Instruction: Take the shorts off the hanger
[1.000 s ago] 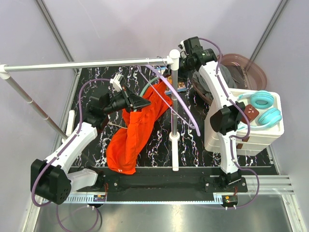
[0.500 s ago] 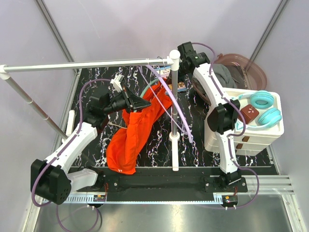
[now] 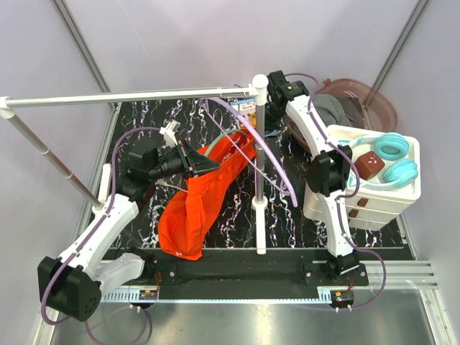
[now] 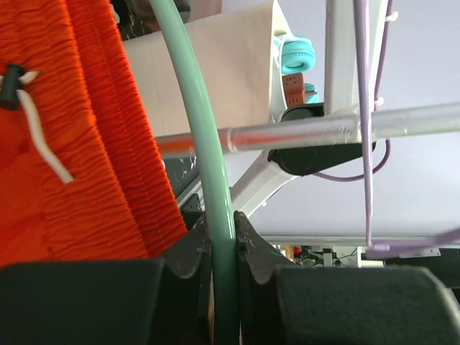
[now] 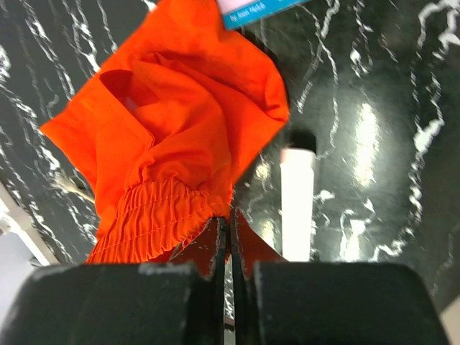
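Note:
The bright orange-red shorts [image 3: 195, 205] hang on a pale green hanger [image 3: 224, 135] and trail down onto the dark marbled table. My left gripper [image 3: 213, 164] is shut on the hanger's green tube [image 4: 208, 144], which runs straight up between its jaws [image 4: 223, 223]; the gathered waistband [image 4: 86, 144] lies just to the left. My right gripper [image 3: 277, 86] is low beside the white post. In its wrist view it [image 5: 230, 219] is shut on the edge of the shorts' waistband. The grey shorts [image 3: 334, 109] lie in the brown basin.
A white rail [image 3: 129, 95] spans the back left, and its upright post [image 3: 259, 180] stands mid-table, also seen as the post [image 5: 297, 201] in the right wrist view. The brown basin [image 3: 377, 100] sits back right. A white drawer unit [image 3: 359, 208] carries teal headphones [image 3: 392, 154].
My right gripper has come down beside the post and gone from open to shut. My left gripper has drawn slightly left with the hanger still in it.

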